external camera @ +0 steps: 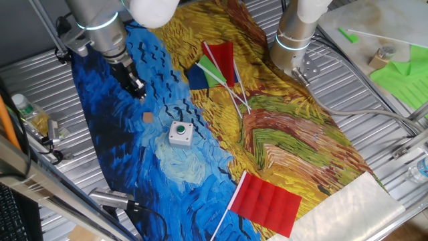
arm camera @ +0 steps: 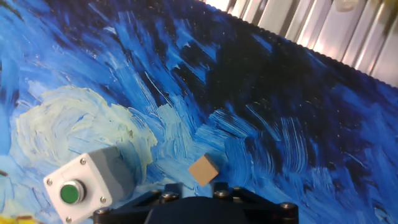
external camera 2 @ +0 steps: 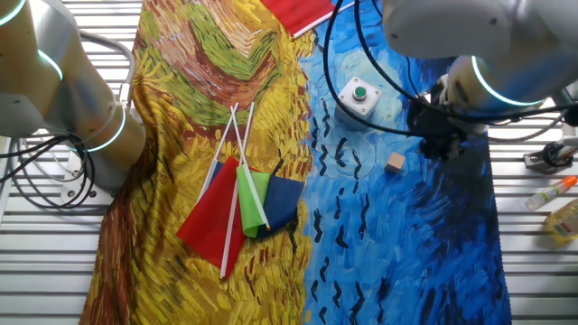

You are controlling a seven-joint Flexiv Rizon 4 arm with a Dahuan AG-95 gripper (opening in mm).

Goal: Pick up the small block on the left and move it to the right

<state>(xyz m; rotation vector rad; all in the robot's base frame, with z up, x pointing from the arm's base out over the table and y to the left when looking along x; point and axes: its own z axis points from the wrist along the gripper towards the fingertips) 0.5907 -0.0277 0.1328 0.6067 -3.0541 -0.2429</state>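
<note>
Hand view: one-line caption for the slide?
Looking down past the gripper mount at a small tan block lying on the blue painted cloth, apart from a white button box to its left.

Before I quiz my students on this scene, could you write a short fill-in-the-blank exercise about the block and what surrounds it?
1. The small block lies on the ____ part of the painted cloth.
2. The button on the white button box is ____.
3. The gripper holds ____.
4. The bundle of flags lies on the ____ part of the cloth.

Missing words: blue; green; nothing; yellow
</note>
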